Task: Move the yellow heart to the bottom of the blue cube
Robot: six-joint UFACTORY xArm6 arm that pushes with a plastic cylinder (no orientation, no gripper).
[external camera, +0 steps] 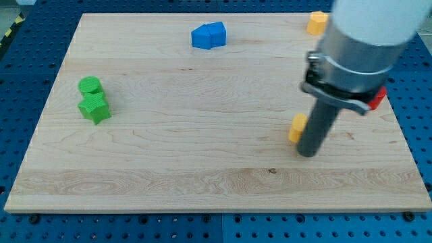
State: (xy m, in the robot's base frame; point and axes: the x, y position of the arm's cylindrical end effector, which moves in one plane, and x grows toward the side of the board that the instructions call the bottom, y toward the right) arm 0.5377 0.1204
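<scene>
A yellow block (297,127), mostly hidden behind the rod so its shape is unclear, sits right of the board's middle. My tip (308,153) rests on the board just to the right of it and slightly below, touching or nearly touching it. Two blue blocks (208,35) sit together near the view's top, well up and left of the tip; the right one looks like a cube. The arm's grey body (364,47) covers the upper right of the view.
A green cylinder (90,86) and a green star (94,107) stand together at the view's left. An orange-yellow block (316,22) sits at the top right. A red block (379,98) peeks out behind the arm at the right edge.
</scene>
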